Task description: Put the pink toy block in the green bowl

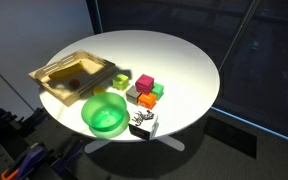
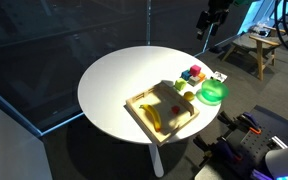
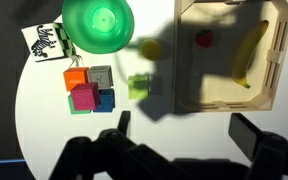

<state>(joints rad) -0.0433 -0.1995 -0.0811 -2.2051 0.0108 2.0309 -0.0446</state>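
Observation:
The pink toy block (image 3: 83, 97) is a magenta cube in a tight cluster with an orange block (image 3: 76, 77), a grey block (image 3: 101, 76) and a blue block (image 3: 105, 99). It also shows in an exterior view (image 1: 145, 83). The green bowl (image 3: 97, 22) stands empty just beyond the cluster, and shows in both exterior views (image 1: 104, 113) (image 2: 213, 93). My gripper (image 3: 189, 135) is open and empty, high above the table, well apart from the block. In an exterior view it hangs at the top right (image 2: 214, 18).
A wooden tray (image 3: 277, 60) holds a banana (image 3: 249, 45) and a small red item (image 3: 203, 38). A lime block (image 3: 139, 86) lies between cluster and tray. A zebra-patterned block (image 3: 46, 42) sits beside the bowl. The round white table (image 1: 184, 60) drops off all around.

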